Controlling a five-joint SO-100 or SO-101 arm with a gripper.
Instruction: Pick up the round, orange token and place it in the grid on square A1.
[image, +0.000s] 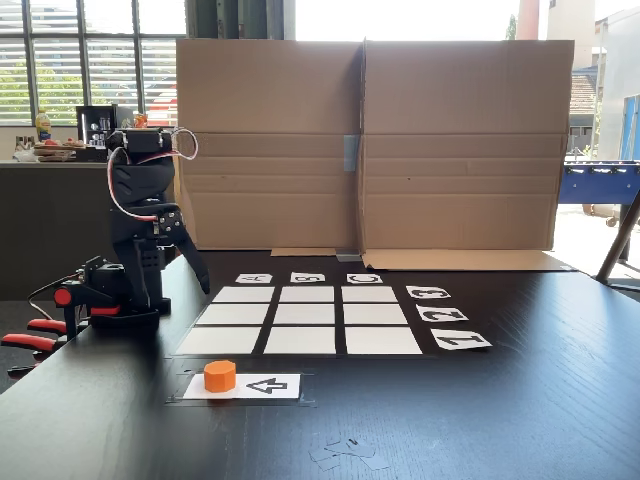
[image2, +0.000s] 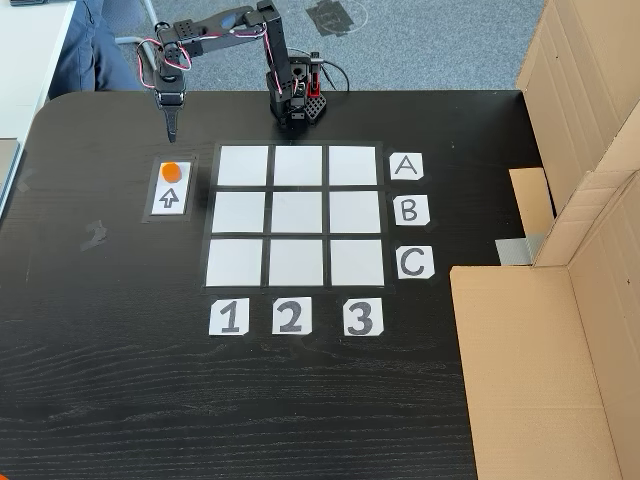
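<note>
We judge the small bright orange plastic token (image2: 172, 171) to be light and rigid — a short flat-topped prism whose smooth faceted wall could slip between hard fingers. We would take it across its faceted side, low enough that the pads meet the wall squarely and not the top edge. It looks sturdy, not fragile.

The token sits on one end of a white card printed with a black arrow (image: 268, 385), which lies on the black wood-grain table (image2: 120, 380) just beside the 3x3 grid of white rectangular cells (image2: 296, 215). In the high fixed view the card is left of the grid and the arrow points at the token.

The black two-finger gripper (image2: 171, 128) hangs near the token, tip down and not touching it. Its fingers are partly open, holding nothing.

Readable writing: cards lettered A (image2: 406, 166), B and C run down the grid's right side in that view, and cards numbered 1 (image2: 229, 317), 2 and 3 run along its near edge. The plain white corner cell A1 (image2: 243, 166) is thus top-left, the cell nearest the token. We read no brand names.
</note>
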